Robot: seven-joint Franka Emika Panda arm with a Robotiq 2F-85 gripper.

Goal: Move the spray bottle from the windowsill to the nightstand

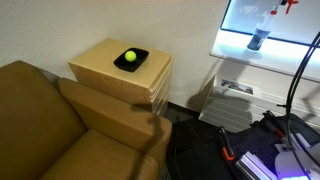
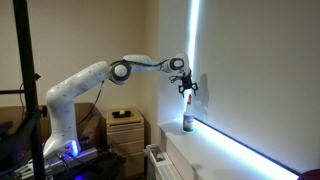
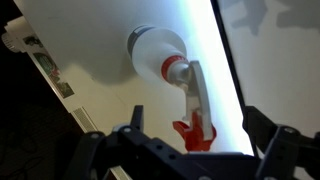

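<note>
Dark fingers (image 3: 135, 128) of the hand (image 3: 205, 140) fill the bottom of the wrist view, spread wide apart to either side. The hand is released, with nothing pinched in it. Between the fingers shows the red trigger head of the spray bottle (image 3: 155, 50), seen from above. Its white neck leads back to the pale round body. I cannot tell from this view whether either finger touches the trigger.

The bottle stands upright on the white windowsill (image 3: 100, 95), close to the bright strip of the window.

In an exterior view the white arm (image 2: 90, 80) reaches from its base across to the window. The hand hangs directly over the top of the bottle, which stands on the sill near its inner end.

Well apart from the window, the tan wooden nightstand (image 1: 100, 68) stands against the wall, just beside the arm of the brown sofa (image 1: 50, 120). On its flat top lies a small black dish (image 1: 140, 53) holding a yellow-green ball (image 1: 130, 56). The spray bottle is not on the nightstand. It is up at the window, above a white radiator unit (image 1: 235, 95) with a grille. Dark cables loop on the floor near the radiator.
</note>
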